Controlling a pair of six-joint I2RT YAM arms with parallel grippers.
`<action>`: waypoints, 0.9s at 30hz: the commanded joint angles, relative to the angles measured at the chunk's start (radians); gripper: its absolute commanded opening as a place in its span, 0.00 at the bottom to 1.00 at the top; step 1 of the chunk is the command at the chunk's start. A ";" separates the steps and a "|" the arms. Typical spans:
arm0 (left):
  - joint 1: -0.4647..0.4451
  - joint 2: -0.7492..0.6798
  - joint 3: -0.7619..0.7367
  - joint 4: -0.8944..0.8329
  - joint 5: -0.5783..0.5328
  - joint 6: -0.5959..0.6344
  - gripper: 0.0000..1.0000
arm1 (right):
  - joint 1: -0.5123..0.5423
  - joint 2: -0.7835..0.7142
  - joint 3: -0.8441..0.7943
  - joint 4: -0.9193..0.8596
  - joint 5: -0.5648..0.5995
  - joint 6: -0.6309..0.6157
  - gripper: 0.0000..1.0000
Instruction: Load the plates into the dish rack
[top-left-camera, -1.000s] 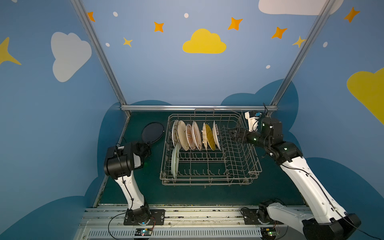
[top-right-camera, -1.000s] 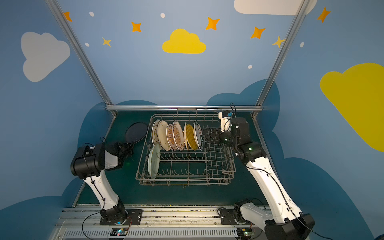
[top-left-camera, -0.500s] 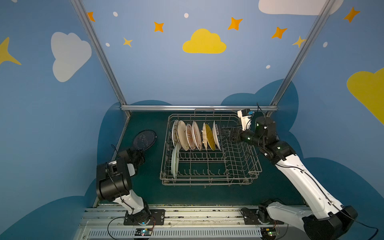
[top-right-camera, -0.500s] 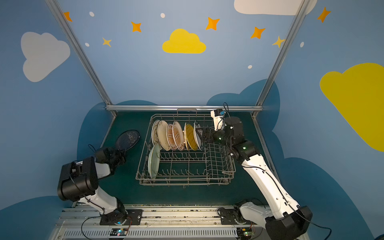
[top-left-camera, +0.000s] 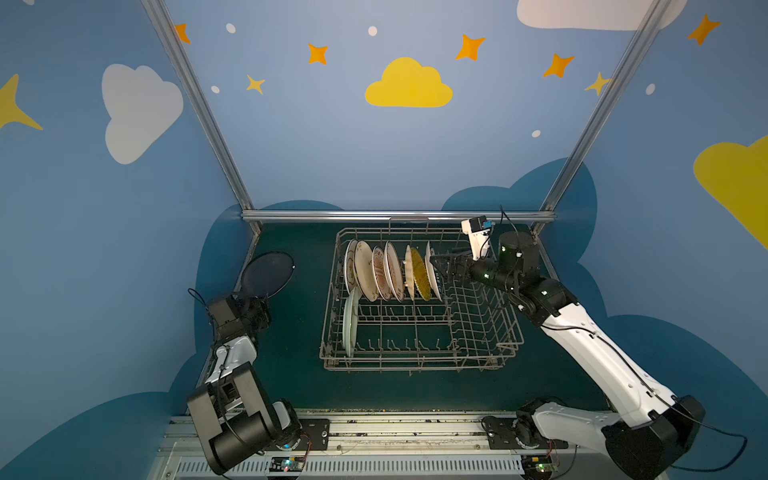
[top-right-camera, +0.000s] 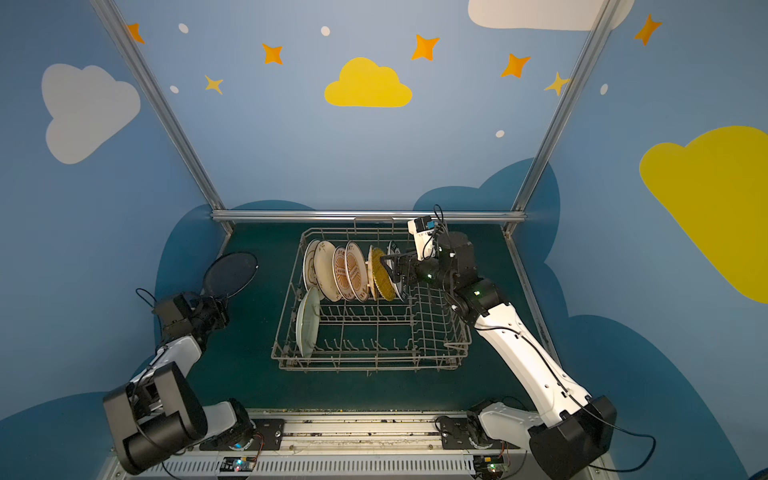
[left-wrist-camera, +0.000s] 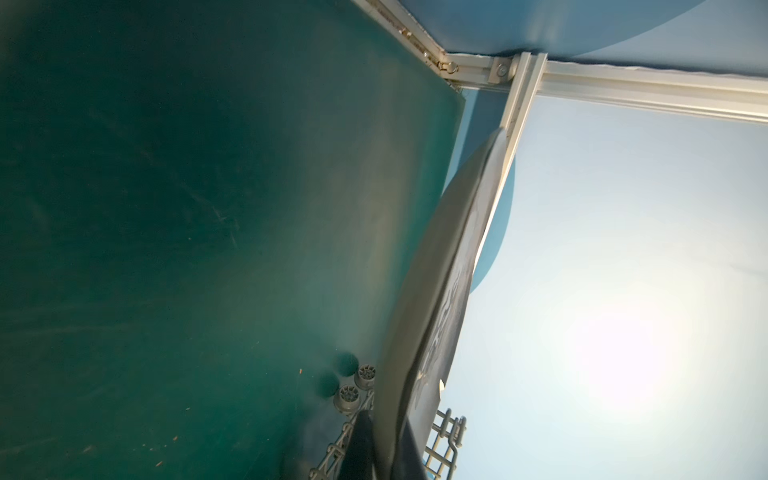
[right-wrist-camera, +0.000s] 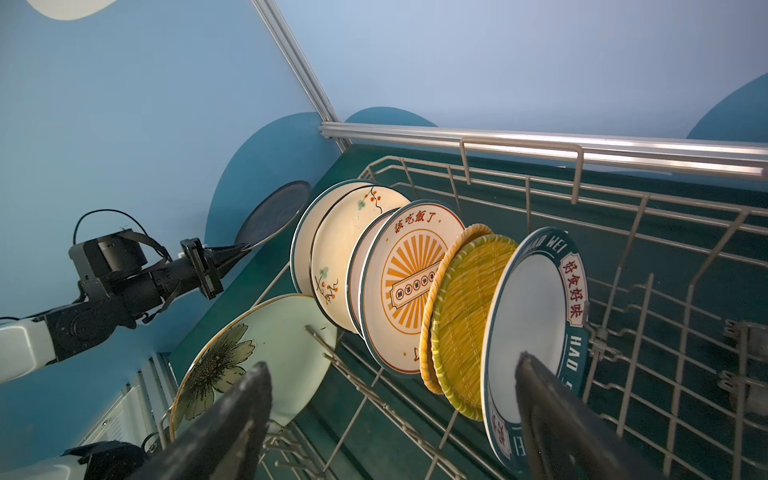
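Black plate gripped outside the dish rack; eight plates racked.
The black plate is clamped at its rim by the left gripper, left of the dish rack and apart from it. Seven plates are stood in the far row, with a pale green plate in front of them. The right gripper is spread wide and empty beside the lettered-rim plate.

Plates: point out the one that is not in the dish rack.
The black plate, gripped by its rim in the left pincer, out to the left of the dish rack. Every other plate sits inside the rack.
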 joint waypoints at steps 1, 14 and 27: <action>0.017 -0.054 0.085 0.036 0.116 0.061 0.03 | 0.018 0.003 0.019 0.044 0.009 -0.037 0.89; 0.028 -0.131 0.295 -0.154 0.283 0.092 0.03 | 0.166 0.082 0.093 0.173 0.062 -0.370 0.89; -0.146 -0.124 0.567 -0.401 0.293 0.155 0.03 | 0.336 0.258 0.312 0.166 0.195 -0.774 0.89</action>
